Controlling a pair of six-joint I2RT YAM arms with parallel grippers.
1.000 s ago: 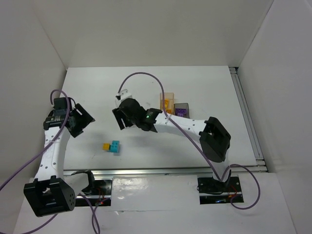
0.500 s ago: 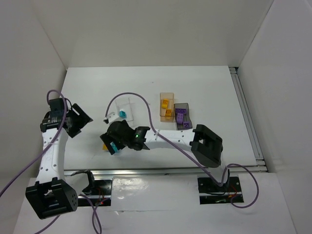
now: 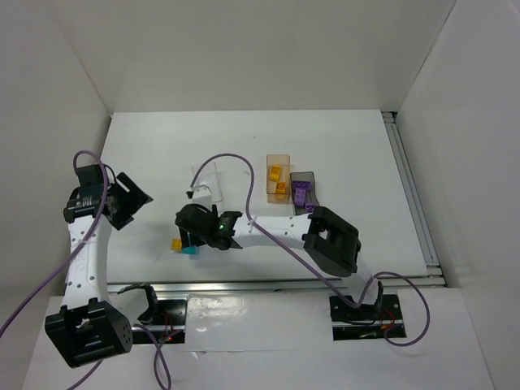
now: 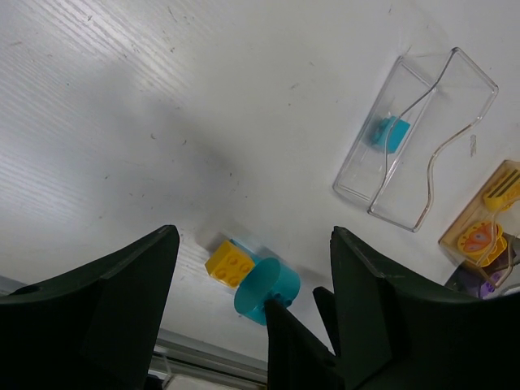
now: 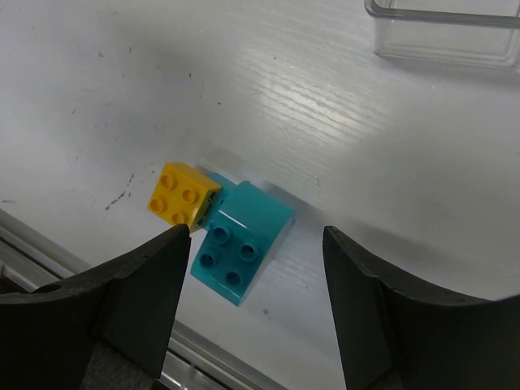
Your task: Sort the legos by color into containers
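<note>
A yellow lego [image 5: 183, 193] and a teal lego [image 5: 241, 240] lie joined in a clump on the table near its front edge. My right gripper [image 5: 256, 233] is open, just above the clump, with its fingers on either side of the teal lego and not touching it. In the top view the right gripper [image 3: 187, 242] covers part of the clump [image 3: 176, 244]. My left gripper [image 3: 130, 200] is open and empty, off to the left and higher up. The clear bin [image 4: 414, 138] holds one teal lego [image 4: 388, 132]. The orange bin [image 3: 279, 177] holds yellow legos. The dark grey bin [image 3: 303, 193] holds purple legos.
A metal rail [image 3: 268, 284] runs along the table's front edge, just in front of the clump. The right arm [image 3: 276, 229] stretches across the front of the table. White walls enclose the table at the left, back and right.
My right arm has swung from beside the bins to the left and towards the front edge, and come down over the yellow and teal clump. The left arm has barely moved.
</note>
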